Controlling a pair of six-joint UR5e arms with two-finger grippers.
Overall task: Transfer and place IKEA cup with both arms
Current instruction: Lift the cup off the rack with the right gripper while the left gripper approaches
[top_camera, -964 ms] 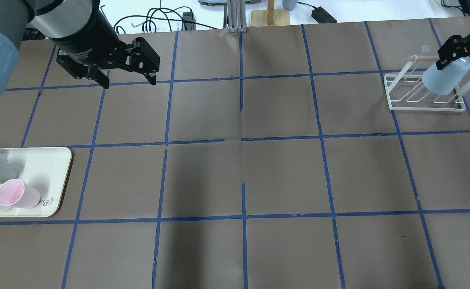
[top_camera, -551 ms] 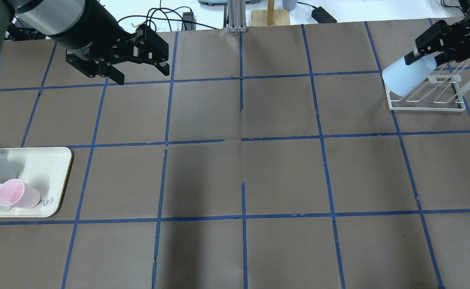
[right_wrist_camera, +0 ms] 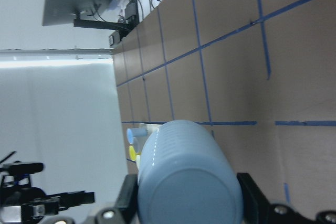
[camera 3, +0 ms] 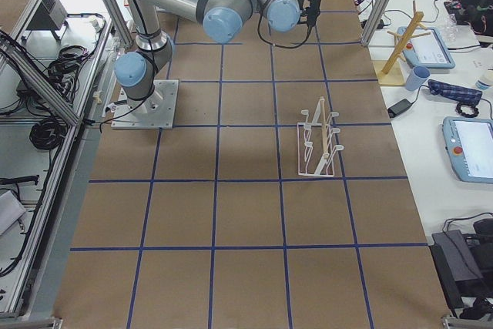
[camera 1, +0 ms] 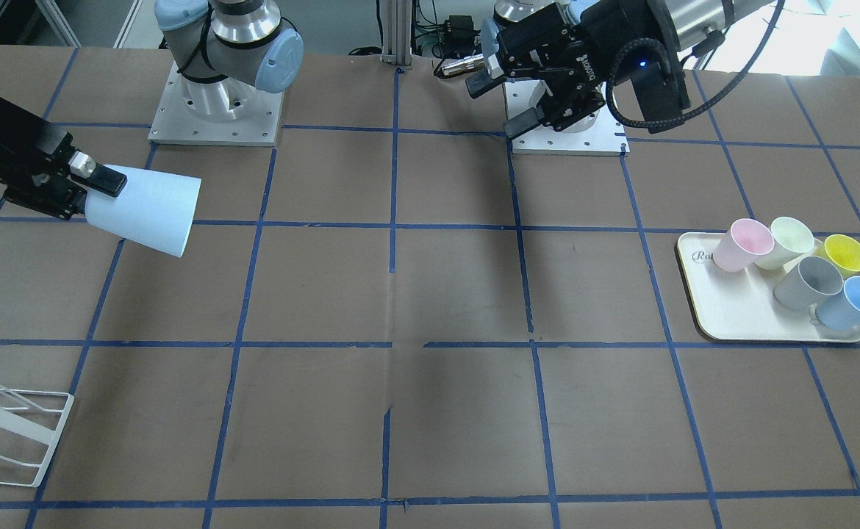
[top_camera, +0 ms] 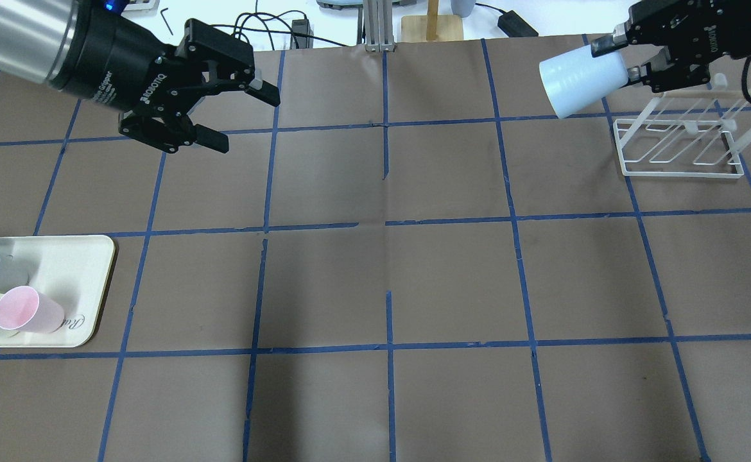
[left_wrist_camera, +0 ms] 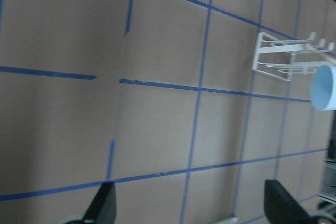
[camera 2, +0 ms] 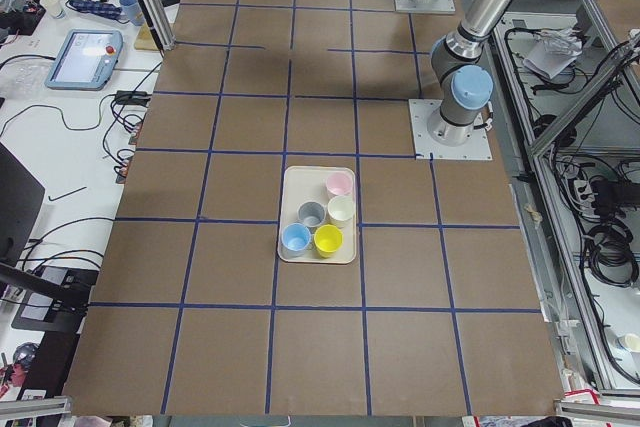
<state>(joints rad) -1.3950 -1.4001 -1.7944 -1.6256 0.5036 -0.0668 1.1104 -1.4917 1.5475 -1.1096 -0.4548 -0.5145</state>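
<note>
IKEA cup (top_camera: 581,80), a smooth pale-blue tapered plastic shape, is held on its side off the table (top_camera: 388,276), its wide round rim turned toward the table's middle and its narrow base clamped between the fingers of the right gripper (top_camera: 621,61). It is kept near the rack (top_camera: 677,160) but apart from it; the rack is made of thin white wire with round pegs. In the right wrist view the cup's flat base (right_wrist_camera: 184,182) is seen pressed between the two black pads. The left gripper (top_camera: 241,119) is held above the far left part of the table, its matte black jaws spread wide with nothing between them. White ROBOTIQ lettering (top_camera: 154,86) can be read on its body, and the same word is printed on the right gripper's body. The table is covered in dull brown paper, marked into squares by blue tape (top_camera: 388,346). At the table's left end a cream tray (camera 1: 731,308) with rounded corners is set, bearing a dark script word that begins "Ra"; the rest cannot be read. On it a pink cup (camera 1: 744,245), a pale green cup (camera 1: 790,239), a yellow cup (camera 1: 845,255), a grey cup (camera 1: 808,283) and a blue cup (camera 1: 853,303) are clustered close together.
</note>
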